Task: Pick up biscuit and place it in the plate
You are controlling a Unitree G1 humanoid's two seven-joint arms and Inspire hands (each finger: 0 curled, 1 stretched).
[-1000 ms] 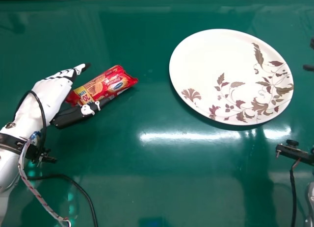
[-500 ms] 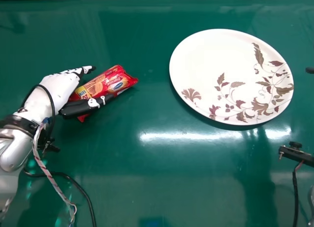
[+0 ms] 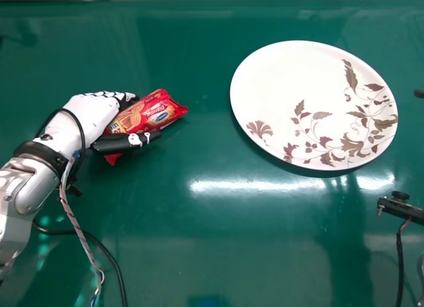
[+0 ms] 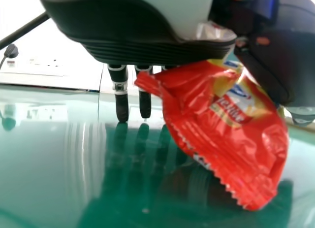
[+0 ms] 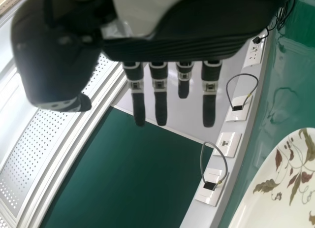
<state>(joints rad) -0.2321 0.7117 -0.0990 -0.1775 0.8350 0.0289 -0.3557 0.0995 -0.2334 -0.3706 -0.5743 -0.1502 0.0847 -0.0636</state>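
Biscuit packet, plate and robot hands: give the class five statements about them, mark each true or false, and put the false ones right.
1. The biscuit packet is in the plate. False: it is off the plate, to its left in the head view.
2. The plate has a leafy pattern. True.
3. The packet is mostly green. False: it is mostly red.
4. The packet is between the thumb and fingers of the left robot hand. True.
5. The right robot hand's fingers are curled into a fist. False: they are straight.
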